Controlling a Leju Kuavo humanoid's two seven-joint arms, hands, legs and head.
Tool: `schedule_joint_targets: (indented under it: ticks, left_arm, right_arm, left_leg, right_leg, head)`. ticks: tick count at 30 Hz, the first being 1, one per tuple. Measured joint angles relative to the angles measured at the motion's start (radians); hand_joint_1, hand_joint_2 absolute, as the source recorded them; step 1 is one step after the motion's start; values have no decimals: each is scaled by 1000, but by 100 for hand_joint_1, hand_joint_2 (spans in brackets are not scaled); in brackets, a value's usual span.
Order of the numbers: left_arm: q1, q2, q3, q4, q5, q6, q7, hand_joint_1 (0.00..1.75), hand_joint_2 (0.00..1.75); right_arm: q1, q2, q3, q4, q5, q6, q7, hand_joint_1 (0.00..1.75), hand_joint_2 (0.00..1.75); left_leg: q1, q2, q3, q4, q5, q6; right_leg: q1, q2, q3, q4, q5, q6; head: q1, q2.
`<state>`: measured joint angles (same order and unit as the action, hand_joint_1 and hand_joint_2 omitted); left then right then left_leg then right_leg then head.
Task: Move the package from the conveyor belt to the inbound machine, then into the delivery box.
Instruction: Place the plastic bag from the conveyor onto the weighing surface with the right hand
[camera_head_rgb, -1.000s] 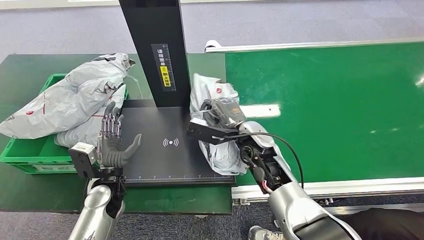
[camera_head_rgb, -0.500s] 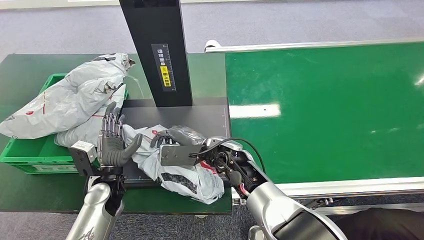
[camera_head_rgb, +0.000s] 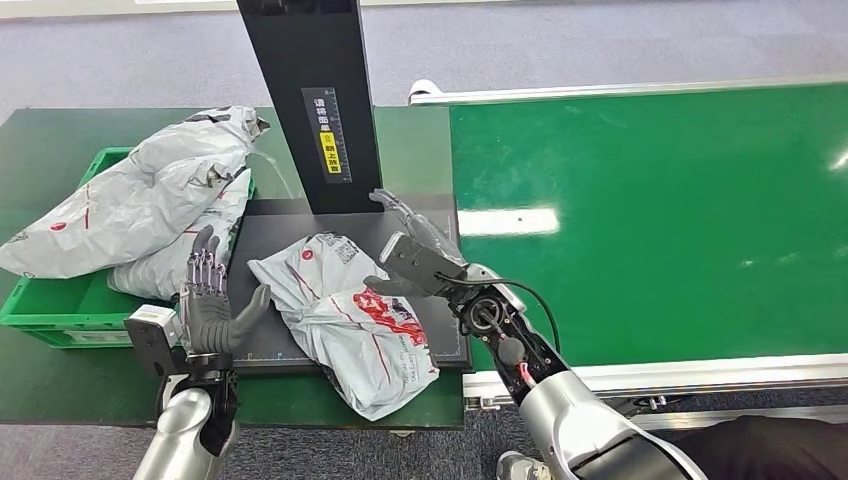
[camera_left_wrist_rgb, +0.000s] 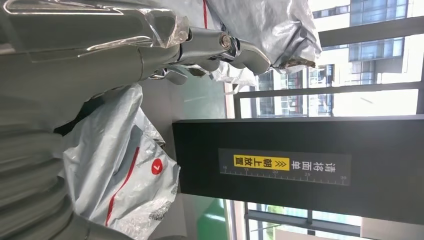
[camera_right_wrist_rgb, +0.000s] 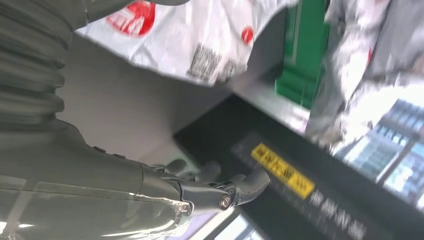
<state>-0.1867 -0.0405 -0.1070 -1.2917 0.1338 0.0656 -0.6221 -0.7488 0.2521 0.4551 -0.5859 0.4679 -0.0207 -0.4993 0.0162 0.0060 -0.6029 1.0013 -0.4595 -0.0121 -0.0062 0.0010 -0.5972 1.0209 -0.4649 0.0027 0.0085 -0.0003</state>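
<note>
Green bin (camera_head_rgb: 45, 300) – grey bags (camera_head_rgb: 140, 205) piled inside; package (camera_head_rgb: 350, 320) on scanner; both hands spread, empty.

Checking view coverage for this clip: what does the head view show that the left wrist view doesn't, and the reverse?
Head view alone: the right robot hand open beside the package, and the green box. Left wrist view alone: windows behind the scanner post. Both share the green belt, the package on the scanner plate, the post's yellow label, the left robot hand and the piled grey bags.
</note>
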Motion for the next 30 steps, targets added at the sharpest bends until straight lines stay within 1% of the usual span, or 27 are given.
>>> schedule_joint_targets:
  ticks: [6,12,15,18,20,23,27,30]
  left_arm:
    - [12,0,9,-25,-8,-6,11,0,175]
    - [12,6,2,-30,-40,-116,55,0,175]
    - [13,22,-30,-31,-173,-153,75,0,175]
    - [18,38,-86,-30,-390,-135,90,0,175]
    - [22,44,-126,-25,-496,-120,105,0,175]
    - [24,49,-170,-13,-566,-106,118,0,175]
    - [24,54,-198,0,-585,-102,125,0,175]
    - [18,60,-220,15,-658,-104,149,0,175]
  right_arm:
    - [30,-19,-46,-92,-84,-23,-3,0,175]
    - [55,-27,-91,-188,-203,-26,-40,0,175]
    - [71,-31,-108,-233,-268,-7,-37,0,175]
    - [86,-37,-117,-263,-337,16,-15,0,175]
    - [93,-42,-127,-270,-385,40,1,0,175]
    - [101,-51,-140,-271,-430,72,10,0,175]
    - [107,-60,-149,-271,-440,81,11,0,175]
    - [109,-66,-150,-272,-441,89,11,0,175]
  left_leg:
    - [0,0,0,0,0,0]
    - [0,0,0,0,0,0]
    - [0,0,0,0,0,0]
    - [0,0,0,0,0,0]
    - [0,0,0,0,0,0]
    - [0,0,0,0,0,0]
    - [0,0,0,0,0,0]
    - [0,0,0,0,0,0]
  right_leg:
    - [0,0,0,0,0,0]
    - [0,0,0,0,0,0]
    - [0,0,0,0,0,0]
    - [0,0,0,0,0,0]
    - [0,0,0,0,0,0]
    - [0,0,0,0,0,0]
    - [0,0,0,0,0,0]
    - [0,0,0,0,0,0]
  head:
    - [0,0]
    - [0,0]
    - [0,0]
    - [0,0]
    - [0,0]
    - [0,0]
    - [0,0]
    - [0,0]
